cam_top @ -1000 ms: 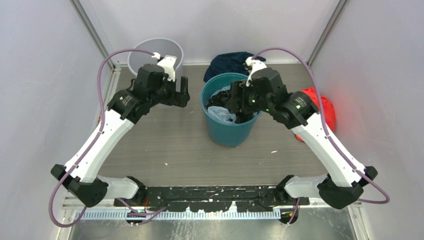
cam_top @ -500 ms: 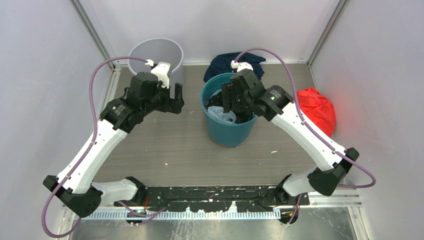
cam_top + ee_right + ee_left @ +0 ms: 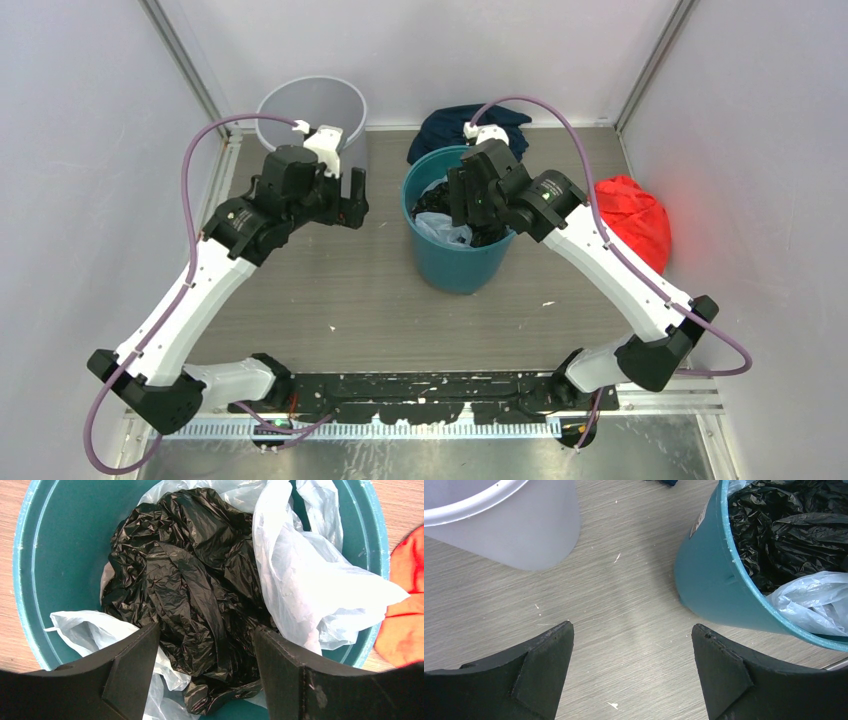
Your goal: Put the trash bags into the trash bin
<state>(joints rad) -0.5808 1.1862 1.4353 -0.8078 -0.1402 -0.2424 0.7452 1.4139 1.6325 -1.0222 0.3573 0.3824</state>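
Black trash bag (image 3: 190, 590) lies crumpled inside the teal trash bin (image 3: 60, 555), apart from the grey bin (image 3: 310, 105), so it's delivered already! Right fingers (image 3: 130, 670) hover spread above it, grasping nothing; left fingers (image 3: 539, 665) gape released over the desk (image 3: 624, 580).

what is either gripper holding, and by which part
Nothing is held. The right gripper hangs open above the black bag in the teal bin; the left gripper is open over the table.
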